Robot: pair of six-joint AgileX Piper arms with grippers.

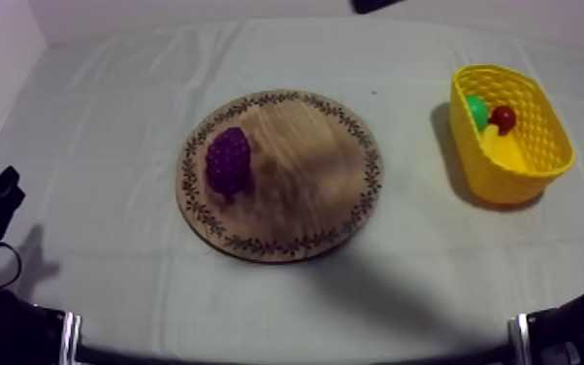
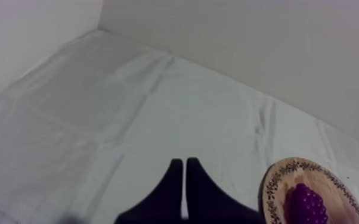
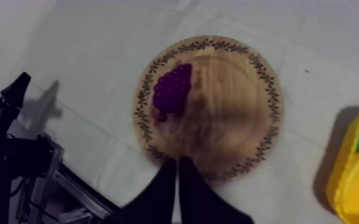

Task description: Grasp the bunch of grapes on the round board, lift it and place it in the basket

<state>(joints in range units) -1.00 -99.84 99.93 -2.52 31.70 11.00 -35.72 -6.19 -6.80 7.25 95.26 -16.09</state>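
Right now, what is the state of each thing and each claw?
bunch of grapes: lying on the wooden board, not held
wooden board: flat on the cloth
yellow basket: upright, holding a pear, a small red fruit and a banana
left claw: shut on nothing, over bare cloth
right claw: shut on nothing, over the wooden board's rim

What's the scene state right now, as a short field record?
grapes: on wooden board, toward my left side, untouched
yellow basket: at my right, holds pear, small red fruit, banana
left tool: shut, empty, off beside the board
right tool: shut, empty, above the board's rim
task: started
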